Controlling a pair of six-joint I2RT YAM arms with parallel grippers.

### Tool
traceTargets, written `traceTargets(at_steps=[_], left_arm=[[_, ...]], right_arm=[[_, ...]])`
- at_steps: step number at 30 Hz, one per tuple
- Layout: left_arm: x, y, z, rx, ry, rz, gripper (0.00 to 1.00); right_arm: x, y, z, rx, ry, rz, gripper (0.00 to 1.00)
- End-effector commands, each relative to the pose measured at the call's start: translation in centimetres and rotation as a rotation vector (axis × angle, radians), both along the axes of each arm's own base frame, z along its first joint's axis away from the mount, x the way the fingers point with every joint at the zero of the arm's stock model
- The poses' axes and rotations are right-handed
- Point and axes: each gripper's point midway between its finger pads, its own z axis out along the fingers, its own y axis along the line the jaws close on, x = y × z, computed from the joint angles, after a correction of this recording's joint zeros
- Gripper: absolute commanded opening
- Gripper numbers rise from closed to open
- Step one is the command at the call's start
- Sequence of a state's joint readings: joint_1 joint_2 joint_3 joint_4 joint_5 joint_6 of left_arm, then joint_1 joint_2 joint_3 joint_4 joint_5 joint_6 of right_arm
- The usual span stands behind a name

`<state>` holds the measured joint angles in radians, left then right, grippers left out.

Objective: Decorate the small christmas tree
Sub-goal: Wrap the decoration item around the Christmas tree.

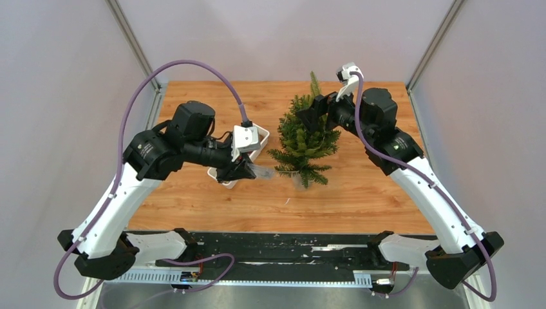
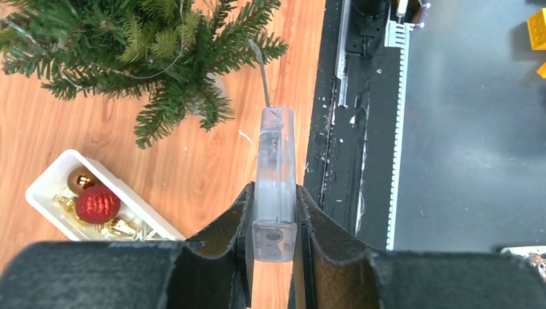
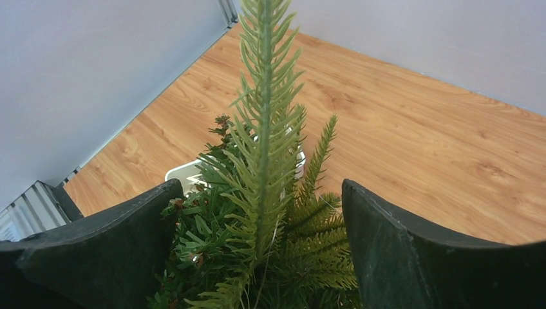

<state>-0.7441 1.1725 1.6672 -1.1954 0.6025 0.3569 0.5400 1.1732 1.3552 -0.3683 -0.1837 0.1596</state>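
Observation:
The small christmas tree stands at the middle back of the wooden table. My left gripper is shut on a clear plastic battery box, held just left of the tree's lower branches. A thin wire runs from the box into the tree. My right gripper is open at the tree's upper part, and the pale green top sprig rises between its fingers. Fine wire threads through the branches there.
A white tray left of the tree holds a red glitter bauble, a bronze bauble and small gold pieces. A black rail runs along the table's near edge. Yellow blocks lie beyond it. Grey booth walls close in the sides and back.

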Motion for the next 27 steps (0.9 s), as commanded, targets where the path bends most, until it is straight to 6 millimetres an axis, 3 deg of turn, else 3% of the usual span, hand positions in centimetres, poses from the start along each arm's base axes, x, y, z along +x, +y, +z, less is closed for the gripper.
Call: traceTargets(at_steps=[1, 10, 14, 19, 22, 27], left_arm=[[-0.1, 0.7, 1.8, -0.066, -0.040, 0.018, 0.00], [-0.2, 4.3, 2.3, -0.032, -0.127, 0.095, 0.00], [0.1, 5.4, 1.2, -0.004, -0.129, 0.139, 0.00], [2.2, 7.3, -0.8, 0.069, -0.160, 0.261, 0.00], [2.8, 7.7, -1.8, 0.096, -0.157, 0.289, 0.00], [2.7, 7.0, -1.8, 0.065, -0.133, 0.274, 0.00]], right_arm=[[0.0, -0.1, 0.1, -0.027, -0.026, -0.001, 0.90], [0.3, 0.0, -0.5, -0.046, -0.024, 0.007, 0.84], [0.3, -0.1, -0.8, -0.053, -0.023, 0.002, 0.81], [0.6, 0.1, -1.2, -0.061, -0.017, 0.005, 0.76], [0.6, 0.0, -1.3, -0.065, -0.018, 0.003, 0.74], [0.5, 0.0, -1.4, -0.066, -0.019, 0.007, 0.67]])
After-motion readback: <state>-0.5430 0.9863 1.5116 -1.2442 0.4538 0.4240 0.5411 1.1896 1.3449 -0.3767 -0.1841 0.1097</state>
